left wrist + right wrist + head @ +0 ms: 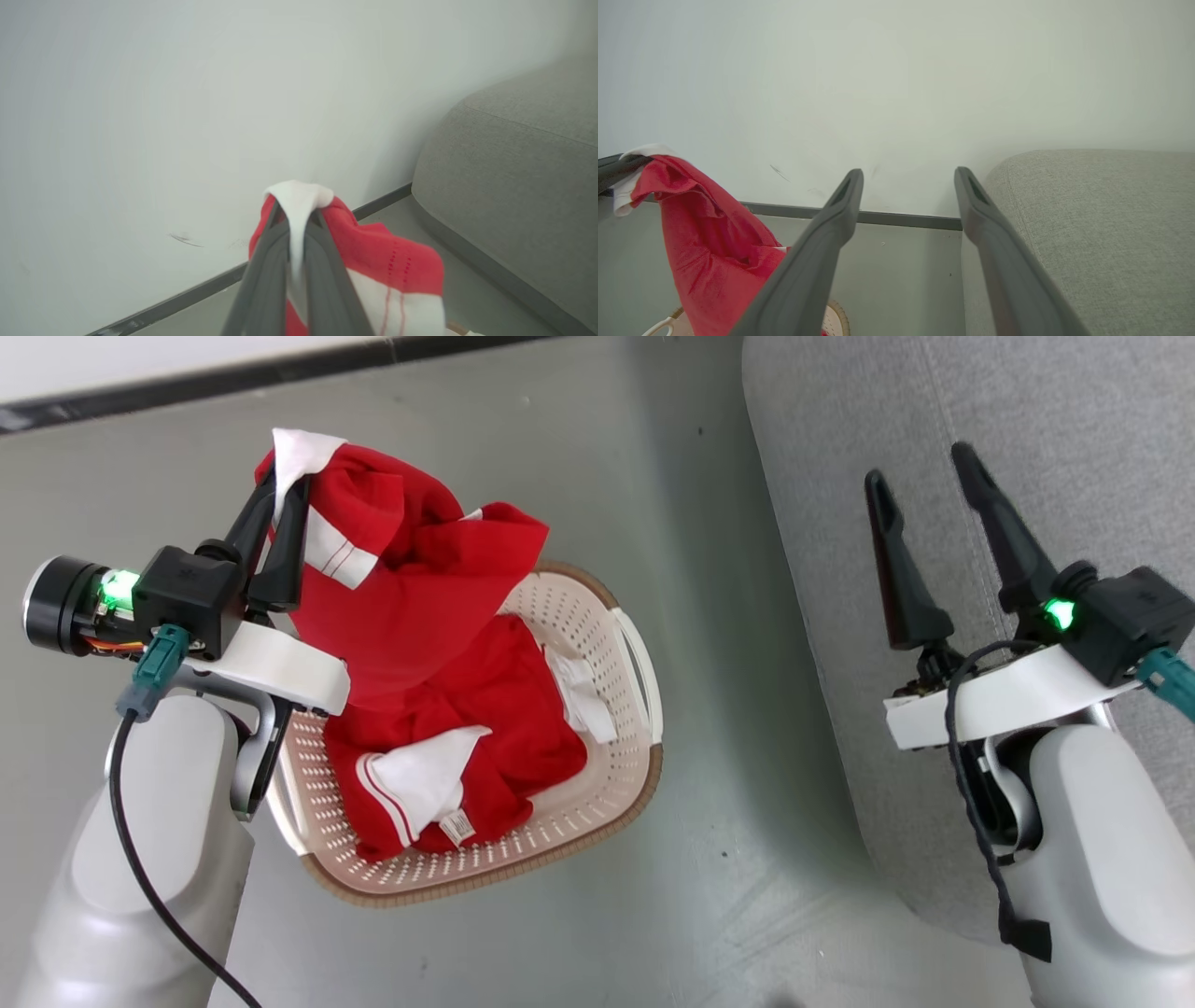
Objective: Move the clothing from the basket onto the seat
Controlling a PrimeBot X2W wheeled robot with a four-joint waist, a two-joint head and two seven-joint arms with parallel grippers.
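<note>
Grey floor, clothing hanging collar-up over basket

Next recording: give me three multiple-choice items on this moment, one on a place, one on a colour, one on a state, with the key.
1. Where does the basket stand?
A. on the floor beside the seat
B. on the seat
C. on a table

2. What colour is the clothing?
A. blue with yellow trim
B. red with white trim
C. all green

3. How do the pincers stand?
A. both open
B. left open, right shut on clothing
C. left pincer shut on clothing, right pincer open

Key:
1 A: the head view shows it on the grey floor, next to the seat.
2 B: red fabric, white collars.
3 C: the left one pinches a white collar; the right one gapes empty.
</note>
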